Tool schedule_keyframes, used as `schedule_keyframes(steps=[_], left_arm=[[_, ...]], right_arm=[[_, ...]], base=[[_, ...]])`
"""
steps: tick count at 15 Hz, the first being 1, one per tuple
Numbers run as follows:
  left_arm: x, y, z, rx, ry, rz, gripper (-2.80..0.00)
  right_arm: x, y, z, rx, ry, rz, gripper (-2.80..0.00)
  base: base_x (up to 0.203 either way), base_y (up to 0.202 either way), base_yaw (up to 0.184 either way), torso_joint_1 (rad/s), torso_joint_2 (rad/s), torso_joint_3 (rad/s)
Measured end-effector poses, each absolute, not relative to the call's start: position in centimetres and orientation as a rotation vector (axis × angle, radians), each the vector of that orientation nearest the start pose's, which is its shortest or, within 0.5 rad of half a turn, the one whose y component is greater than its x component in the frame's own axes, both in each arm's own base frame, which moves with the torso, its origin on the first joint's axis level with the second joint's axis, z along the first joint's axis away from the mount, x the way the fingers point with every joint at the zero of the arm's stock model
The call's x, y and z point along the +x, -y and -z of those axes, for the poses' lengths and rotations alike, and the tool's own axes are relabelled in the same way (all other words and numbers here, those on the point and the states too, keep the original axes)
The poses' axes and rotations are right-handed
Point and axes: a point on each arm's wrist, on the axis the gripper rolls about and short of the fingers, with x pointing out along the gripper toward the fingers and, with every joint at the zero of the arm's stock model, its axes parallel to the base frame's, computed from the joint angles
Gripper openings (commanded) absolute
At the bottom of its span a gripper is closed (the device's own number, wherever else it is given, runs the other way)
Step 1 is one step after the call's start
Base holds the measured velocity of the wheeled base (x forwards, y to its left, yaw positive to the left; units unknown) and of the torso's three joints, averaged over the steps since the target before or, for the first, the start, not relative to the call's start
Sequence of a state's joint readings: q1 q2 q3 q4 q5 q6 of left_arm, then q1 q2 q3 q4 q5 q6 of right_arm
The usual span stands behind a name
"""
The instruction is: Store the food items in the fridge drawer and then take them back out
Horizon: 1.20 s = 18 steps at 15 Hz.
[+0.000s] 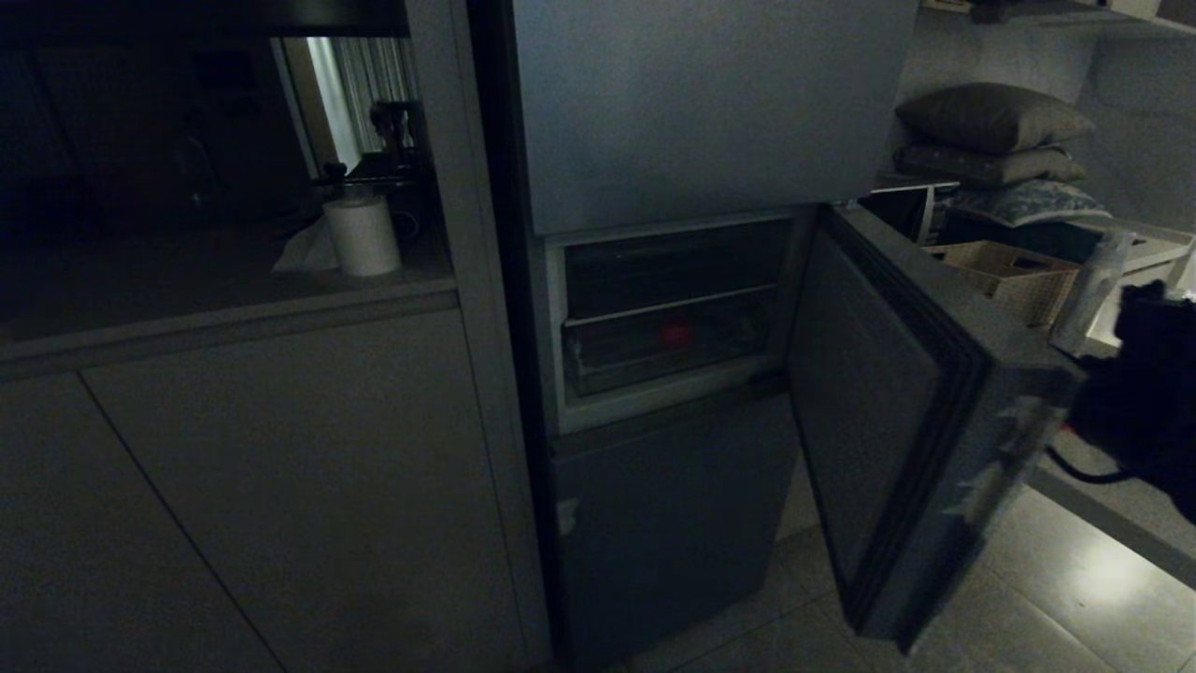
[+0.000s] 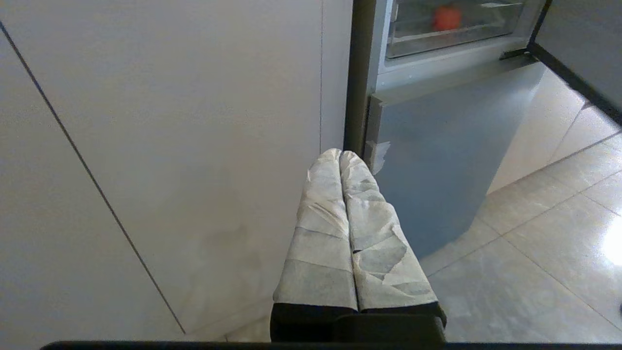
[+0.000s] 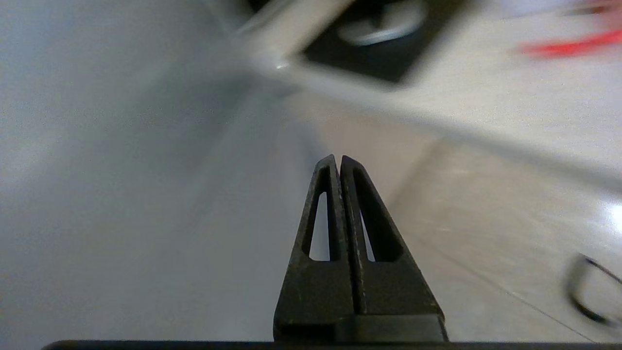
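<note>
A round red food item (image 1: pixel 675 334) sits inside the clear fridge drawer (image 1: pixel 668 360) in the fridge's open middle section; the left wrist view shows the same red food item (image 2: pixel 447 18) behind the drawer (image 2: pixel 452 39) front. My left gripper (image 2: pixel 340 153), its fingers wrapped in pale tape, is shut and empty, low in front of the cabinet beside the fridge. My right gripper (image 3: pixel 338 158) is shut and empty, close to the grey face of the open door, above the floor. Only my right gripper shows in the head view.
The middle door (image 1: pixel 897 411) stands swung open to the right over the tiled floor (image 1: pixel 1074 579). A cabinet (image 1: pixel 262 486) with a paper roll (image 1: pixel 363 234) on its counter flanks the fridge on the left. A wicker basket (image 1: pixel 1014 276) and pillows lie at the right.
</note>
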<state>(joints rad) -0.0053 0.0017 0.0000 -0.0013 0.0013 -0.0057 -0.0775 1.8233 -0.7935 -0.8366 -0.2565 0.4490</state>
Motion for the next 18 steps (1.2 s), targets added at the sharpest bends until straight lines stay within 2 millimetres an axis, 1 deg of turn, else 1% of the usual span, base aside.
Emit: schedule_keyframes(steps=[1, 3, 4, 5, 6, 7, 10, 11, 13, 15, 18], left_arm=[[-2.3, 0.0, -7.6, -0.006, 0.0, 0.003, -2.8], [-2.3, 0.0, -7.6, -0.006, 0.0, 0.003, -2.8], [-2.3, 0.0, -7.6, -0.006, 0.0, 0.003, -2.8], [-2.3, 0.0, -7.6, -0.006, 0.0, 0.003, -2.8], [-2.3, 0.0, -7.6, -0.006, 0.0, 0.003, -2.8], [-2.3, 0.0, -7.6, -0.005, 0.0, 0.003, -2.8], [-2.3, 0.0, -7.6, -0.005, 0.0, 0.003, -2.8], [-2.3, 0.0, -7.6, -0.005, 0.0, 0.003, -2.8], [-2.3, 0.0, -7.6, -0.006, 0.0, 0.003, -2.8], [-2.3, 0.0, -7.6, -0.006, 0.0, 0.003, -2.8], [-2.3, 0.0, -7.6, -0.006, 0.0, 0.003, -2.8]], right_arm=[[33.4, -0.2, -16.3, 0.411, -0.11, 0.328, -2.8], [33.7, -6.5, -17.3, 0.391, -0.082, 0.233, -2.8], [33.5, -9.1, -17.8, 0.38, -0.07, 0.192, -2.8], [33.2, -10.6, -18.1, 0.376, -0.058, 0.179, -2.8], [33.0, -11.3, -18.0, 0.375, -0.062, 0.173, -2.8], [32.8, -11.6, -17.5, 0.37, -0.076, 0.169, -2.8], [32.0, -11.7, -16.6, 0.358, -0.069, 0.147, -2.8], [32.0, -11.8, -16.7, 0.351, -0.05, 0.118, -2.8], [32.3, -12.4, -16.3, 0.313, -0.076, -0.015, -2.8], [33.4, -13.7, -16.4, 0.304, -0.078, -0.136, -2.8], [36.3, -15.5, -16.1, 0.277, -0.05, -0.198, -2.8]], base=[[0.0, 0.0, 0.0, 0.0, 0.0, 0.0], [0.0, 0.0, 0.0, 0.0, 0.0, 0.0], [0.0, 0.0, 0.0, 0.0, 0.0, 0.0], [0.0, 0.0, 0.0, 0.0, 0.0, 0.0], [0.0, 0.0, 0.0, 0.0, 0.0, 0.0], [0.0, 0.0, 0.0, 0.0, 0.0, 0.0], [0.0, 0.0, 0.0, 0.0, 0.0, 0.0], [0.0, 0.0, 0.0, 0.0, 0.0, 0.0], [0.0, 0.0, 0.0, 0.0, 0.0, 0.0], [0.0, 0.0, 0.0, 0.0, 0.0, 0.0], [0.0, 0.0, 0.0, 0.0, 0.0, 0.0]])
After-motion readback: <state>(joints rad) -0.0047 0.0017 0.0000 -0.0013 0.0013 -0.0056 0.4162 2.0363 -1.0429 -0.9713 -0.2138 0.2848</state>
